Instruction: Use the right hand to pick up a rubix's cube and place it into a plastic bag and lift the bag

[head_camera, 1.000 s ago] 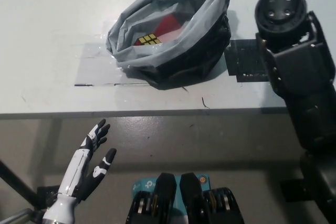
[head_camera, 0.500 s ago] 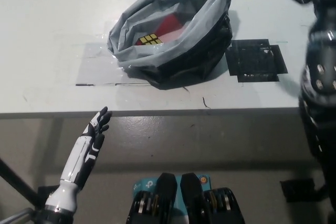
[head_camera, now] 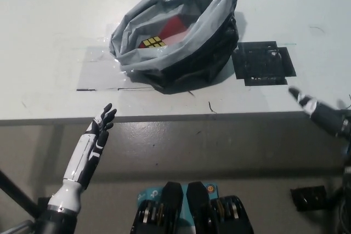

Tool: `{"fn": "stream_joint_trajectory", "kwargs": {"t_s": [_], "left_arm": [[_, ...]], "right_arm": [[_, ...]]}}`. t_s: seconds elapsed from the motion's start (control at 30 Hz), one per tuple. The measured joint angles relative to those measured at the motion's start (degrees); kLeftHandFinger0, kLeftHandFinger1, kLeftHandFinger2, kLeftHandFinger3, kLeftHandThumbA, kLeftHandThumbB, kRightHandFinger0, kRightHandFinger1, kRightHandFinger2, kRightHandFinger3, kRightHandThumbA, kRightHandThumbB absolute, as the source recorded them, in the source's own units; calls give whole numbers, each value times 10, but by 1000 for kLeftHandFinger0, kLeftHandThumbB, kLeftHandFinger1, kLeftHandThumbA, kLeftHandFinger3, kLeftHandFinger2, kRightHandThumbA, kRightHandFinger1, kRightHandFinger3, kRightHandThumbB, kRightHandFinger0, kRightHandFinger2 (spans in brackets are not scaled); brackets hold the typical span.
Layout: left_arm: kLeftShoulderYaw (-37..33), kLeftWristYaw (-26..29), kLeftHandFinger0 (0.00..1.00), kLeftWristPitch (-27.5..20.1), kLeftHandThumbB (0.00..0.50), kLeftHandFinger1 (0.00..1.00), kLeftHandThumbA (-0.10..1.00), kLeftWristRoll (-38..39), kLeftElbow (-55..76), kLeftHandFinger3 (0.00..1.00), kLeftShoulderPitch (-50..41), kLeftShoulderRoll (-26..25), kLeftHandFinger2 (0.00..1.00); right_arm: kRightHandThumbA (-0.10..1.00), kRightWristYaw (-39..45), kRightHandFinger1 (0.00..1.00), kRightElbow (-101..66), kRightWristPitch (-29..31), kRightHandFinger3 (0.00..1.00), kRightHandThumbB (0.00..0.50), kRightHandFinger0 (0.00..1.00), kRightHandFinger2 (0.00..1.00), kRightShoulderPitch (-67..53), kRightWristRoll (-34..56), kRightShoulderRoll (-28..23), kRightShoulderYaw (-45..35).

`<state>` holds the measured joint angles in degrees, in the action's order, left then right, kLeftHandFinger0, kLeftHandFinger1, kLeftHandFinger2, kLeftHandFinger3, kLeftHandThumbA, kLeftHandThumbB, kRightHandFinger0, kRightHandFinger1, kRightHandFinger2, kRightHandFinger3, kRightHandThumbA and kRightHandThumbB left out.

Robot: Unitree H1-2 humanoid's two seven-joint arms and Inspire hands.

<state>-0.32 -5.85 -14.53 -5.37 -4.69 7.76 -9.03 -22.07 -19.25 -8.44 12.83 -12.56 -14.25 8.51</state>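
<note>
Head view: the rubix's cube (head_camera: 153, 41) already sits inside the plastic bag (head_camera: 175, 36), near the left of the bag's open mouth, yellow face up beside something red. The bag stands slumped a short way back from the table's front edge, partly over a taped patch, with a black square mat (head_camera: 263, 63) just to its right.

What remains, by my reckoning, is the lift, and that is where trouble lies. The bag's rim is soft, folded and crumpled, with no clear handle showing. A grasp that catches only one thin fold could let the bag tilt as it rises, and the cube could slide toward the low side or tip out of the wide mouth. A grasp pushed too deep could press the rim down onto the cube or shove the whole bag along the table.

The right hand (head_camera: 321, 114) is at the right edge of the picture, near the table's front edge and well apart from the bag, its fingers (head_camera: 299, 98) extended and pointing left; it holds nothing. It must travel far and left to reach the rim.

The left hand (head_camera: 100, 127) rests at the lower left, just below the table's near edge, fingers spread and empty, forearm angled upward.
</note>
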Motion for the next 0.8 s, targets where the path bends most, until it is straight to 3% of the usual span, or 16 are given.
{"fn": "stream_joint_trajectory", "kwargs": {"t_s": [0.07, 0.2, 0.3, 0.37, 0.47, 0.7, 0.8], "left_arm": [[0, 0, 1000, 0, 196, 1000, 1000, 0, 0, 1000, -3, 0, 1000], [0, 0, 1000, 0, 225, 1000, 1000, 1, 0, 1000, -13, 0, 1000], [1, 0, 1000, -1, 235, 1000, 1000, 3, 0, 1000, -29, 0, 1000], [1, 0, 1000, -2, 254, 1000, 1000, 5, 0, 1000, -41, 0, 1000], [2, 0, 1000, -2, 261, 1000, 1000, 10, 1, 1000, -55, 0, 1000], [5, 0, 1000, -2, 221, 1000, 1000, 14, 6, 1000, -65, -1, 1000], [6, -1, 1000, -2, 196, 1000, 1000, 18, 14, 1000, -69, -2, 1000]], "right_arm": [[1000, 0, 1000, 22, 16, 1000, 207, 1000, 1000, -13, -3, 0, 3], [1000, 0, 1000, 87, 52, 1000, 272, 1000, 1000, -31, -8, 1, 12], [1000, 6, 1000, 154, 82, 1000, 284, 1000, 1000, -46, -8, 2, 23], [1000, 13, 1000, 188, 100, 1000, 262, 1000, 1000, -60, -8, 2, 29], [1000, 23, 1000, 220, 126, 1000, 295, 1000, 1000, -74, -7, 2, 35], [1000, 43, 1000, 250, 183, 1000, 331, 1000, 1000, -80, -6, 4, 40], [1000, 54, 1000, 253, 210, 1000, 290, 1000, 1000, -89, -4, 6, 41]]}}
